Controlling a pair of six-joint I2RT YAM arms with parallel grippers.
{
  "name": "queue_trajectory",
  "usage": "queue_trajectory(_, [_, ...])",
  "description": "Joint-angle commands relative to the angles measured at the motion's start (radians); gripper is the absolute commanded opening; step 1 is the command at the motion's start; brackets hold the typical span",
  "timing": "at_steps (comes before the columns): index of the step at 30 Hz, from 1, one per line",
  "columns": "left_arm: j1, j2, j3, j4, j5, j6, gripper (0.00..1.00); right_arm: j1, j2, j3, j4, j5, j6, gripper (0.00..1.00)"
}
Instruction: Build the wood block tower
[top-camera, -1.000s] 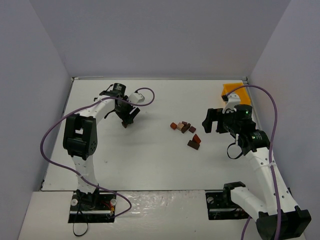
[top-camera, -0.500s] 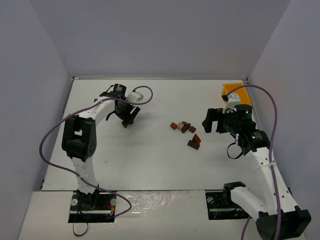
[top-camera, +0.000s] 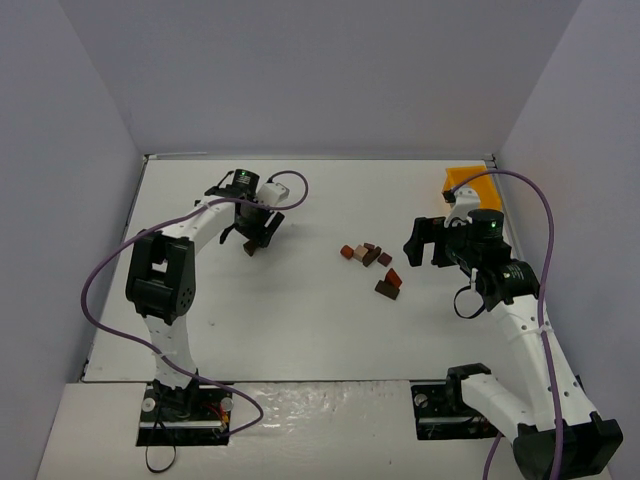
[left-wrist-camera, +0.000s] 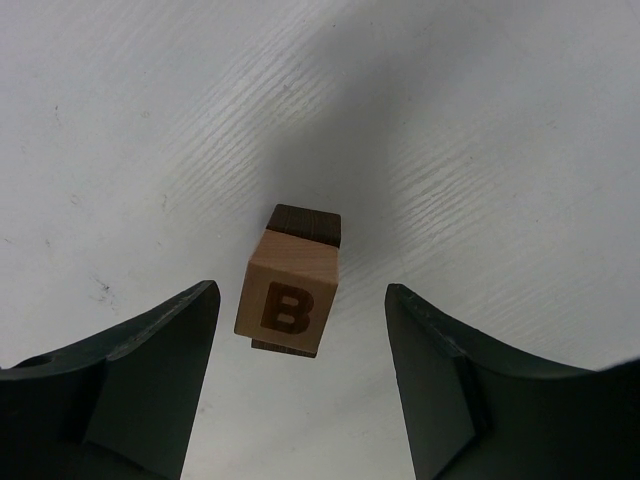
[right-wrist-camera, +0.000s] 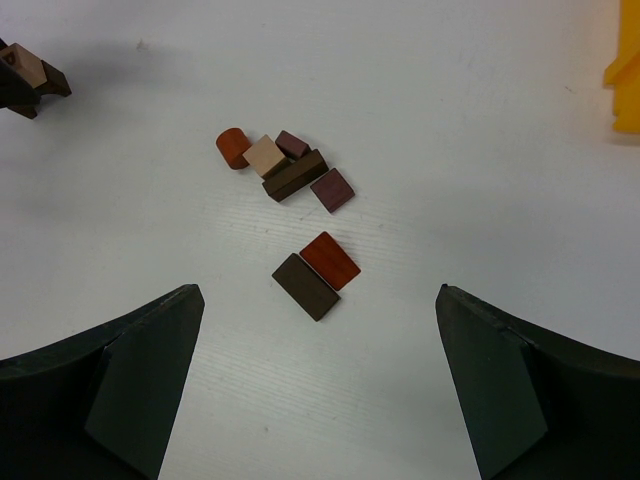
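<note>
The tower (left-wrist-camera: 290, 292) is a light tan cube marked B sitting on a dark brown block, standing on the table. My left gripper (left-wrist-camera: 300, 292) hangs over it, open, with a finger on each side and a gap to the cube. In the top view the tower (top-camera: 250, 248) shows just below the left gripper (top-camera: 256, 232). Several loose wood blocks (right-wrist-camera: 285, 165) lie in a cluster. A reddish block (right-wrist-camera: 330, 260) and a dark brown one (right-wrist-camera: 305, 287) lie side by side nearer. My right gripper (right-wrist-camera: 318, 292) is open, raised above them and empty.
A yellow bin (top-camera: 468, 180) stands at the back right corner, its edge (right-wrist-camera: 622, 80) showing in the right wrist view. Grey walls close in the table on three sides. A purple cable loops off each arm.
The left wrist has shifted slightly over the stack and its fingers stand a touch wider. The blocks and the right arm have not moved.
</note>
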Motion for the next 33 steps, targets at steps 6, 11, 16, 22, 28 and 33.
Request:
queue_trajectory(6, [-0.003, -0.06, 0.013, 0.035, -0.012, -0.037, 0.63, 0.007, -0.01, 0.029, 0.05, -0.006, -0.011, 1.0])
queue_trajectory(11, [-0.003, -0.062, 0.009, 0.035, -0.016, -0.058, 0.61, 0.007, -0.011, 0.029, 0.05, -0.005, -0.011, 1.0])
queue_trajectory(16, [-0.003, -0.062, 0.007, 0.036, -0.026, -0.079, 0.57, 0.007, -0.01, 0.027, 0.051, -0.004, -0.01, 1.0])
queue_trajectory(22, [-0.004, -0.062, 0.006, 0.035, -0.038, -0.085, 0.55, 0.007, -0.009, 0.027, 0.051, -0.004, -0.011, 1.0])
queue_trajectory(28, [-0.003, -0.066, 0.005, 0.034, -0.039, -0.096, 0.51, 0.007, -0.009, 0.027, 0.051, -0.004, -0.011, 1.0])
queue_trajectory(33, [-0.005, -0.072, 0.002, 0.034, -0.04, -0.102, 0.49, 0.008, -0.012, 0.027, 0.051, -0.002, -0.011, 1.0])
